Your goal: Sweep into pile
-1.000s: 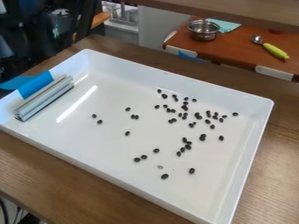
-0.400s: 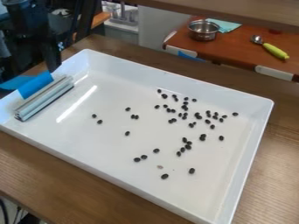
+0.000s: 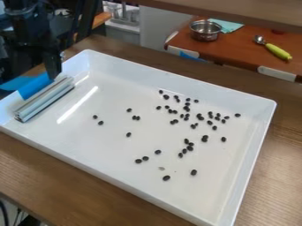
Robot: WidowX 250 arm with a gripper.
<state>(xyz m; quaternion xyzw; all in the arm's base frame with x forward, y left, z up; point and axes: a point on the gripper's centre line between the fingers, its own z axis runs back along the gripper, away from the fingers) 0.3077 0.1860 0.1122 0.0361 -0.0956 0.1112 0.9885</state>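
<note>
Loosely scattered dark beans (image 3: 187, 108), white tray (image 3: 82, 137).
Pincer (image 3: 53, 66) at ten o'clock, near metal bar (image 3: 47, 99); opening, grip: cannot tell. Beans densest toward two.

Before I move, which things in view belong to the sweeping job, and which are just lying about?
For the job:
scattered dark oval beans
shallow white rectangular tray
long silver bar, probably the sweeper
bright blue tape by the bar

Lying about:
round shiny metal pot
pale turquoise cloth
yellow-green-handled metal spoon
</note>
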